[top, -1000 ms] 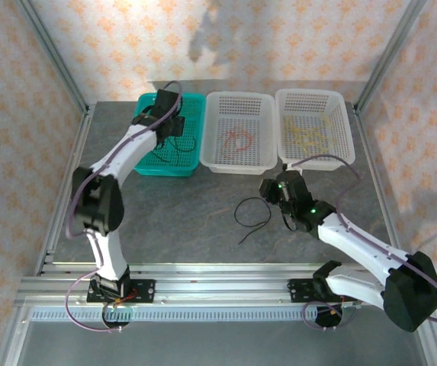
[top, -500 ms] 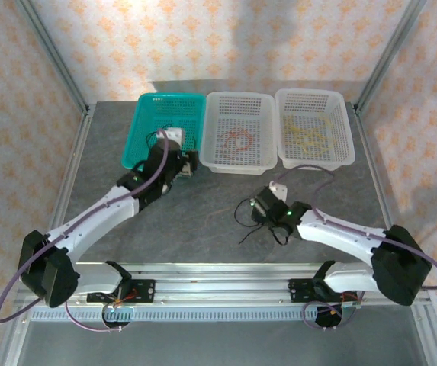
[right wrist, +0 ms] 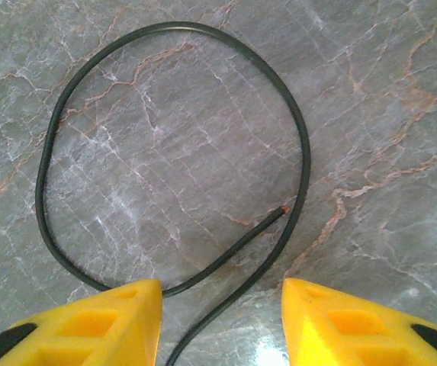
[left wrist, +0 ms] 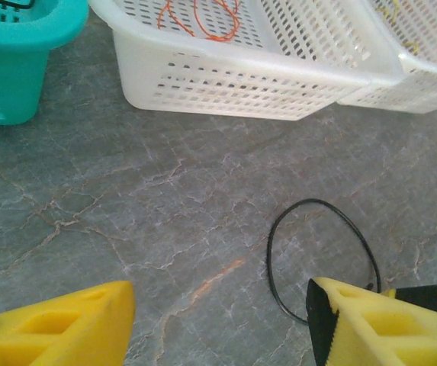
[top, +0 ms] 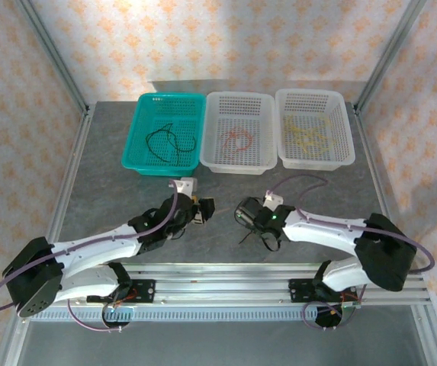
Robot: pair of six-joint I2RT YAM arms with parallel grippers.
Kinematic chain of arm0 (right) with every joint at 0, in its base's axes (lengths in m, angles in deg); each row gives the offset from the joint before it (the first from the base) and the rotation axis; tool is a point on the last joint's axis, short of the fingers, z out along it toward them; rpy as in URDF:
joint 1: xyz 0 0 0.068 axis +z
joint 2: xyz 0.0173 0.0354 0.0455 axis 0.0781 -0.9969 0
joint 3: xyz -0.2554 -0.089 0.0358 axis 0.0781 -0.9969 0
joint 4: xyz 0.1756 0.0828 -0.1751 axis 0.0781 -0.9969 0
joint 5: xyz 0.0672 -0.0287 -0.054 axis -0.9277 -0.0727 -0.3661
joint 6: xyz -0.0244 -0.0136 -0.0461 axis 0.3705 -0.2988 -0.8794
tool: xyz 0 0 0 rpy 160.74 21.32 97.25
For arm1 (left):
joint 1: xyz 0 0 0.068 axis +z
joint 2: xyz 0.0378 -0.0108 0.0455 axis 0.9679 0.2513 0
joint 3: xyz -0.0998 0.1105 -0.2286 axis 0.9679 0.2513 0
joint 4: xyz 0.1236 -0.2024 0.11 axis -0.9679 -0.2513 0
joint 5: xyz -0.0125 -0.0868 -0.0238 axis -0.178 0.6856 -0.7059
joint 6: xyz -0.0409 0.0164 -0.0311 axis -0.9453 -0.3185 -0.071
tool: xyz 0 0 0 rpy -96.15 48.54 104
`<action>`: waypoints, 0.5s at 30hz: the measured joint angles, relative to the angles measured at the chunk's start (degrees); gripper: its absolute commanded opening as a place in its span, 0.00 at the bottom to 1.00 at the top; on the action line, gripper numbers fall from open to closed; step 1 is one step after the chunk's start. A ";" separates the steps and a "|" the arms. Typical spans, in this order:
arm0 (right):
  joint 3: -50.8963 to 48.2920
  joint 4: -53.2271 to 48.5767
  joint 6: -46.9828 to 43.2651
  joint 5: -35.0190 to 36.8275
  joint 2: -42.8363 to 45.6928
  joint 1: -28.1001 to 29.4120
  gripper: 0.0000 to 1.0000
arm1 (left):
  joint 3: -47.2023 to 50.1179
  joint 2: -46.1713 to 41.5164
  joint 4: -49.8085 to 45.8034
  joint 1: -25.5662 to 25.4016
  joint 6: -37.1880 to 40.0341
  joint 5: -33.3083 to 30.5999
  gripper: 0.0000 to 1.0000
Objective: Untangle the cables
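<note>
A black cable (right wrist: 306, 156) lies in a loop on the grey table, with its cut end inside the loop. My right gripper (right wrist: 222, 305) hangs low over it, open, and a strand of the loop runs between its yellow fingers. My left gripper (left wrist: 220, 305) is open and empty just left of that same black cable (left wrist: 313, 201). Seen from above, the left gripper (top: 203, 210) and the right gripper (top: 247, 213) face each other near the table's front middle. Another black cable (top: 168, 139) lies in the teal basket, an orange-red cable (top: 237, 141) in the middle basket, a yellow cable (top: 310, 133) in the right one.
The teal basket (top: 136, 145), the middle white basket (top: 210, 164) and the right white basket (top: 348, 156) stand in a row at the back of the table. A metal frame rail (top: 218, 274) runs along the near edge, behind both arms.
My left arm drew back from the teal basket to the table's front middle, leaving a black cable in it. My right gripper moved left and down over the loose black loop.
</note>
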 measured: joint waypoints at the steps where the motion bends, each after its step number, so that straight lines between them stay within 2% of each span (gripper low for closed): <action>1: 0.31 -0.04 0.26 0.02 -0.68 0.02 0.45 | 0.94 -0.83 0.76 0.00 -0.46 -0.48 0.63; 15: 2.34 -1.73 1.73 2.93 -5.81 -0.15 0.46 | 2.91 -3.41 3.54 0.00 -1.73 -2.64 0.63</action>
